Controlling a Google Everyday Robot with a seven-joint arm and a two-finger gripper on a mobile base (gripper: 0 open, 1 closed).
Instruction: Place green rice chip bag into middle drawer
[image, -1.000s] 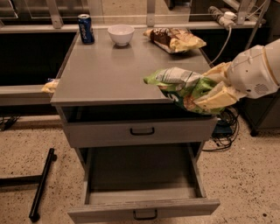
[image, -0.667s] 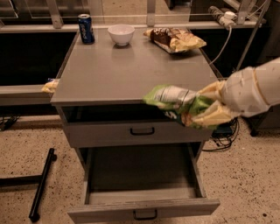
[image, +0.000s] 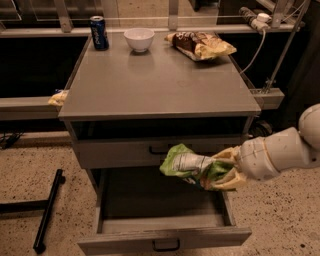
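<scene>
The green rice chip bag is held in my gripper, which is shut on its right end. The bag hangs level in front of the upper handled drawer front and just above the open middle drawer. That drawer is pulled far out, with a dark bar handle on its front, and its inside looks empty. My white arm comes in from the right.
On the grey cabinet top stand a blue can, a white bowl and a brown-and-yellow snack bag. The upper drawer front is shut. A black stand leg lies on the floor at left. A cable hangs at right.
My gripper has carried the green bag down and forward, from level with the cabinet top's right front corner to in front of the upper drawer, just above the open middle drawer.
</scene>
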